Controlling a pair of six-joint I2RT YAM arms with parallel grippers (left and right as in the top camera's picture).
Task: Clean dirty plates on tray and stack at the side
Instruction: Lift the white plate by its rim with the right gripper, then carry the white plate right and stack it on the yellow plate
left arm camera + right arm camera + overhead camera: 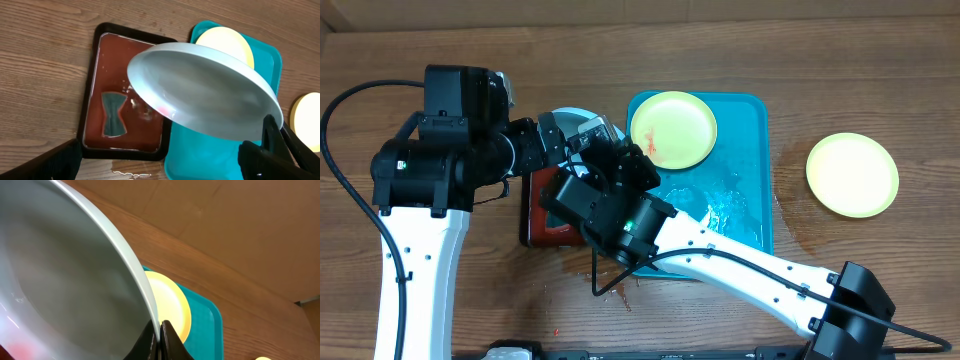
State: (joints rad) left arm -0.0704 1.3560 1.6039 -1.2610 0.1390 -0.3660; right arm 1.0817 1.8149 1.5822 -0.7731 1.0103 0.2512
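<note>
Pinching the blue plate (pixel 200 85) by its rim, right pincer (pixel 160 330), above watery red tray (pixel 91 100), left pincer (pixel 160 165) spread wide, yellow plate (pixel 673 130) in turquoise tray (pixel 745 205), second yellow plate (pixel 852 175) on desk (pixel 820 60) at 3 o'clock

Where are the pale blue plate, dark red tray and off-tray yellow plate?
pale blue plate (pixel 200 90), left wrist view, centre.
dark red tray (pixel 117 65), left wrist view, bare floor.
off-tray yellow plate (pixel 852 175), overhead view, centre.

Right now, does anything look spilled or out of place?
Yes. Water pools on the turquoise tray and a dark wet patch spreads over the wooden table by its right edge, as if it slopped over.
</note>
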